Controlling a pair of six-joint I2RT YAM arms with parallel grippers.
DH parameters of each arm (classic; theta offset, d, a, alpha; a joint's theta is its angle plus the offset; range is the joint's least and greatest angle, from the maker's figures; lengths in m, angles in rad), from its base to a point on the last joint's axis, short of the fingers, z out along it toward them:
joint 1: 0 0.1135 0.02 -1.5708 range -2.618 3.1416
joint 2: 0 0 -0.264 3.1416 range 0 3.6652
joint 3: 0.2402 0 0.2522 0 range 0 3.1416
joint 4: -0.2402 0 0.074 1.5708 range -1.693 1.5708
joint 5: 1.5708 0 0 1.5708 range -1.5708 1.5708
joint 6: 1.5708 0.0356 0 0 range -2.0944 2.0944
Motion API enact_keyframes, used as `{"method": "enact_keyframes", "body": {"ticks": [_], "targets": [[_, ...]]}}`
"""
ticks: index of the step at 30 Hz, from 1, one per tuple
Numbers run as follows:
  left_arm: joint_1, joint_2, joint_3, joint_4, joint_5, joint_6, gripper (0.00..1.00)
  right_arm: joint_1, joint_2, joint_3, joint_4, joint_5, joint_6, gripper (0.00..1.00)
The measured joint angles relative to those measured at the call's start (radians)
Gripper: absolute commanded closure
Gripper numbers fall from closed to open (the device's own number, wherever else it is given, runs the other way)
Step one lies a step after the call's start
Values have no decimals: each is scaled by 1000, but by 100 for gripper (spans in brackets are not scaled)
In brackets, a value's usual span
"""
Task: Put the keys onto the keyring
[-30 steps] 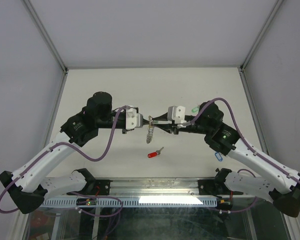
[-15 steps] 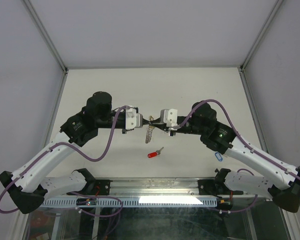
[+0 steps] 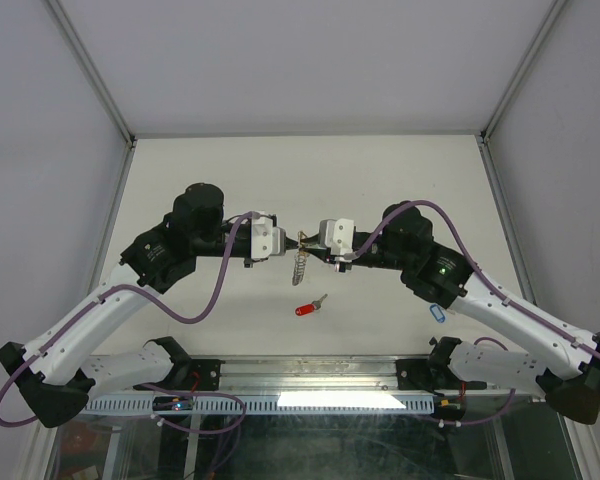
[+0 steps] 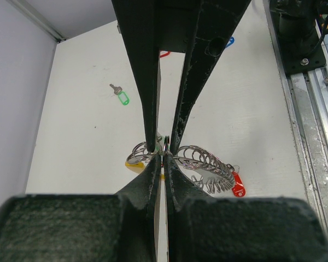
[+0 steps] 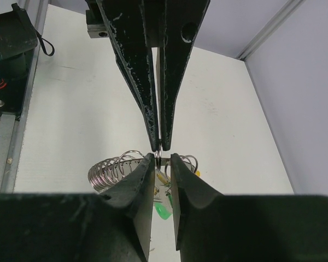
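My left gripper (image 3: pixel 292 240) (image 4: pixel 165 158) is shut on the keyring (image 3: pixel 300 265) (image 4: pixel 205 161), a silvery coiled wire loop that hangs from it above the table. Facing it tip to tip, my right gripper (image 3: pixel 313 243) (image 5: pixel 162 158) has its jaws a little apart, straddling the ring wire (image 5: pixel 106 169) just beside the left fingertips. Between my right fingers, under the ring, a yellow tag (image 5: pixel 163 177) and a green tag (image 5: pixel 163 210) show; whether they hang on the ring I cannot tell. A red-tagged key (image 3: pixel 308 306) (image 4: pixel 238 184) lies on the table below the ring.
A green-tagged key (image 4: pixel 119 96) lies on the white table beyond the right gripper. A blue tag (image 3: pixel 438 313) (image 4: pixel 229 41) lies partly under the right forearm. Metal rails (image 4: pixel 311 136) run along the near table edge, and grey walls stand at the left, right and back.
My right arm has moved left, bringing its fingertips up against the left gripper and the ring; its wrist now covers the green key in the top view. The left arm has stayed still.
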Motion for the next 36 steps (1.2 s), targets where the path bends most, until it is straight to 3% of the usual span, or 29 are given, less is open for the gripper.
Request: {"method": "enact_keyframes", "body": {"ticks": [9,16,20,24,26,29,36], "targets": [[0,0,0,0,0,0,100,0,0,0,-11,16,-1,85],[0,0,2,0,0,0,100,0,0,0,-15,19,0,100],[0,0,2,0,0,0,99,0,0,0,-16,17,6,100],[0,-4,2,3,2,0,68,0,0,0,-13,16,17,100],[0,-18,2,9,4,-8,61,0,-1,0,-10,15,29,100],[0,-68,-13,48,5,-34,60,0,-10,-7,22,15,55,100],[0,-209,-101,206,6,-145,68,0,-80,-82,156,-9,149,100]]}}
